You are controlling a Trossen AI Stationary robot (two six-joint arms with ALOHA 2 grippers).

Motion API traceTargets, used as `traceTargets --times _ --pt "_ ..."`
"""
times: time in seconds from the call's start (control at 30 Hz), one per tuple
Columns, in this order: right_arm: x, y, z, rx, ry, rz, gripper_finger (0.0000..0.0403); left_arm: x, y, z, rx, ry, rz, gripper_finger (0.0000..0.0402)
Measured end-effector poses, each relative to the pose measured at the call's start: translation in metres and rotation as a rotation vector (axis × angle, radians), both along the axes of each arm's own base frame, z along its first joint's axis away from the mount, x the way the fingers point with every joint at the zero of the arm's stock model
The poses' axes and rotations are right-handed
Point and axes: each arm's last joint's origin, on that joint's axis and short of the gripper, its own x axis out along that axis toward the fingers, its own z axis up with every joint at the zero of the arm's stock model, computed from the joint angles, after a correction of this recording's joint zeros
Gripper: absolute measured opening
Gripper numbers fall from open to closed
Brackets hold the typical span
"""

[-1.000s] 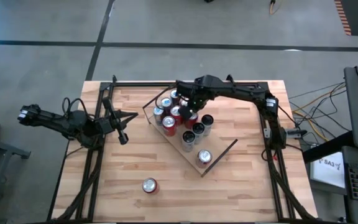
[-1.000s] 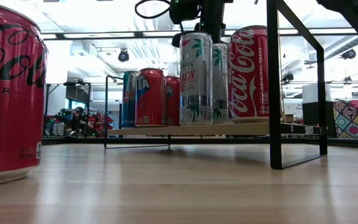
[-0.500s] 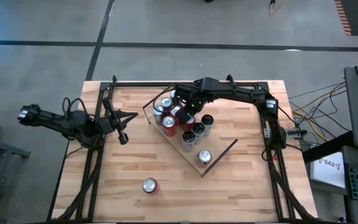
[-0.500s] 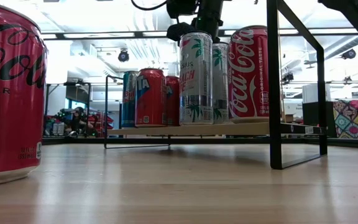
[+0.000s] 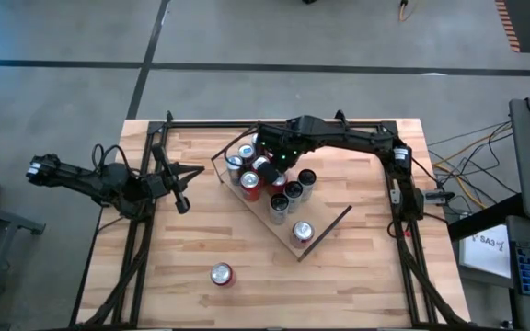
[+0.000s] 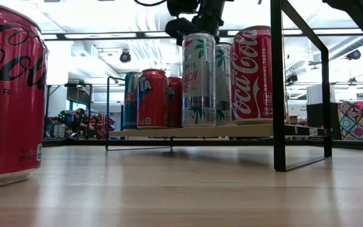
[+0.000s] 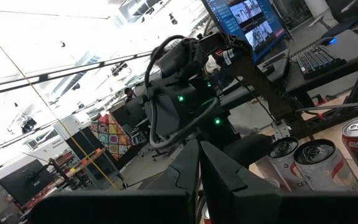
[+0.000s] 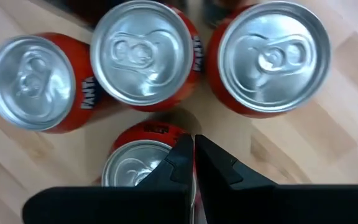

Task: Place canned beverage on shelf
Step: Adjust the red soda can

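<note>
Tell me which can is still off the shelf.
The red can standing alone on the table, near its front edge. All the other cans stand grouped on the shelf under the right pincer.

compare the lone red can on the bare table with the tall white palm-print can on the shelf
The lone red can stands by itself on the plank tabletop, near its front edge; the tall white palm-print can stands on the shelf, packed among other cans. The red can is squat with black lettering, the white can slim with green palms. The shut right gripper hangs over the shelf's cans; nothing is near the red can. Both stand upright.
</note>
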Motion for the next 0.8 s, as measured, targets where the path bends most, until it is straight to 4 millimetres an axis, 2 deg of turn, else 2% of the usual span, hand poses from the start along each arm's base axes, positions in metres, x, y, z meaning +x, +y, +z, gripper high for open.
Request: traceTargets --times 0.2,0.4,0.8 --pt "-0.001 0.0 0.002 -0.006 -0.002 0.015 0.0009 0.0 0.0 0.0 0.0 0.0 0.0 0.0" --pt "-0.01 -0.005 0.013 0.001 0.012 -0.024 0.0009 0.0 0.0 0.0 0.003 0.001 0.001 0.0" --pt "-0.012 -0.003 0.005 0.025 0.059 -0.061 0.0009 0.0 0.0 0.0 0.004 0.001 0.001 0.0"
